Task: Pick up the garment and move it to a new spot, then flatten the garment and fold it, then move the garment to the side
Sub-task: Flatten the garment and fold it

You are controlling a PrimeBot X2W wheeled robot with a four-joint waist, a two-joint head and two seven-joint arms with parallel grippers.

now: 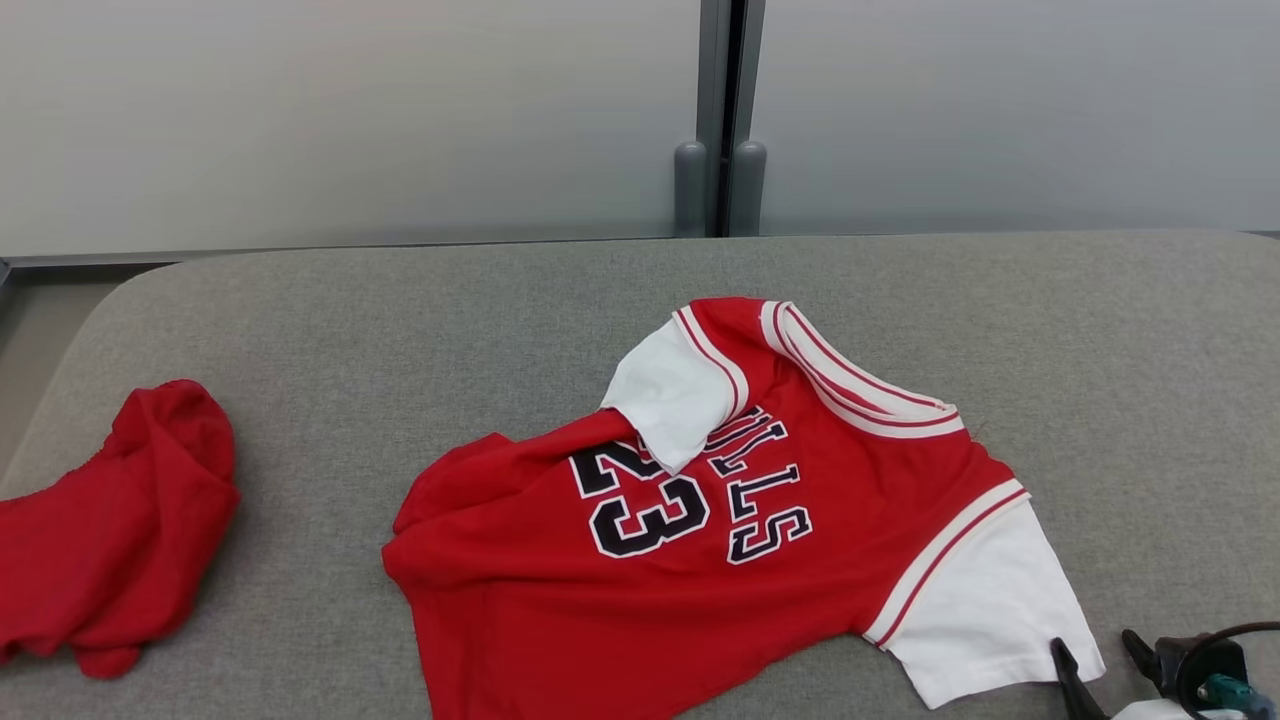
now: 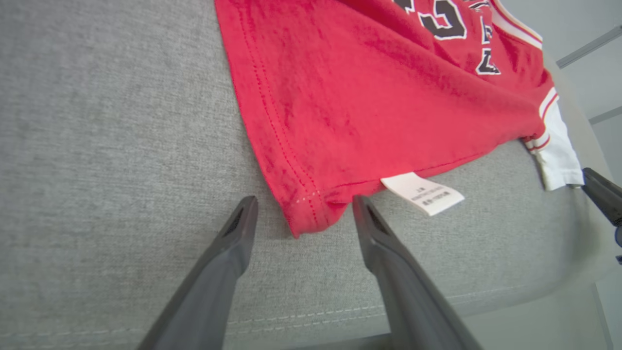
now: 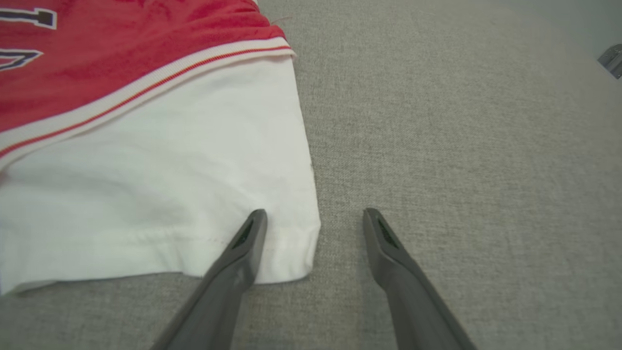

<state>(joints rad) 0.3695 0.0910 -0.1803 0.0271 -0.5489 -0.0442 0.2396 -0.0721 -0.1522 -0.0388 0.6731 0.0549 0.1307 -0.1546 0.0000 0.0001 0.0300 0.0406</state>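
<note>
Rumpled red knit jersey is lying on the grey woven desk. The left end effector is sitting spread around its stitched hem corner; the right end effector, spread too, is straddling the white sleeve edge.

A grey fabric-covered desk is stretching across the head view, its far left corner curving round. A crumpled red cloth is lying heaped at the desk's left edge, partly running out of frame. Behind the desk, pale wall panels are standing, a dark vertical gap is splitting them, and two rounded grey stubs are flanking its base.
</note>
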